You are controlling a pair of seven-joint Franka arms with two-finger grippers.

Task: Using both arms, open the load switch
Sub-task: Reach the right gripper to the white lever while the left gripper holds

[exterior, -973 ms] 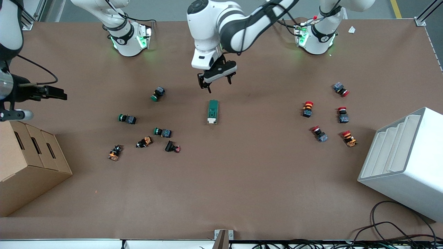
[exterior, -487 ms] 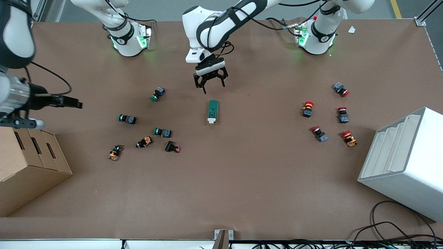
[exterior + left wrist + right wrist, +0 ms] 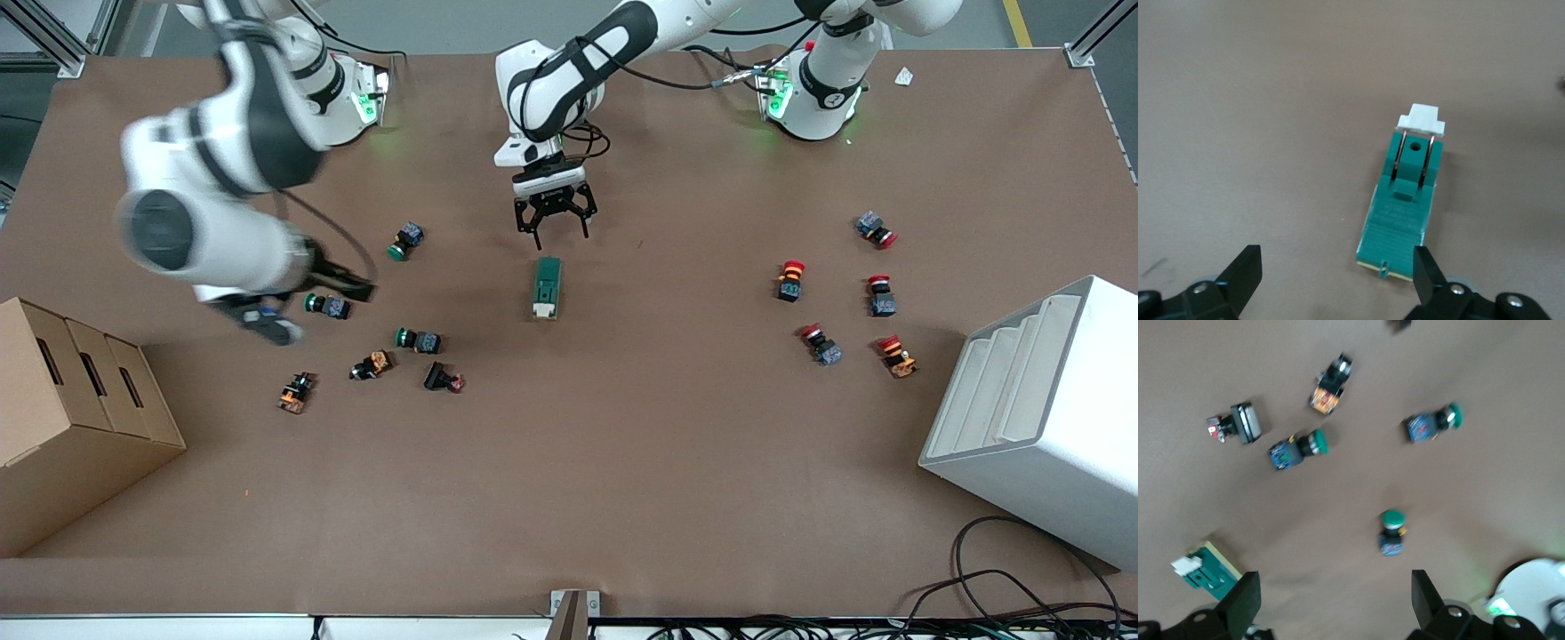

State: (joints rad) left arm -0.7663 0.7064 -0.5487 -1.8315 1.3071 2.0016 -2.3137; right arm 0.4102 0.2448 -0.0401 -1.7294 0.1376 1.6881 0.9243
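Observation:
The load switch [image 3: 547,287] lies flat mid-table, a dark-green block whose white lever [image 3: 545,309] is at the end nearer the front camera. In the left wrist view the load switch [image 3: 1403,203] shows its white lever [image 3: 1421,120] lying down against its body. My left gripper [image 3: 553,227] [image 3: 1335,273] hangs open just above the table off the switch's other end, holding nothing. My right gripper [image 3: 351,284] [image 3: 1331,607] is open and high over the green-capped buttons. The right wrist view catches the load switch [image 3: 1205,570] at its edge.
Green-capped and orange push buttons [image 3: 418,340] lie scattered toward the right arm's end. Red-capped buttons [image 3: 789,280] lie toward the left arm's end. A cardboard box [image 3: 71,418] and a white rack [image 3: 1040,409] stand at the table's two ends. Cables [image 3: 1005,587] trail by the front edge.
My right arm has swung in from the table's end to over the green buttons. My left gripper has turned and come down closer to the switch's dark end. The switch has not moved.

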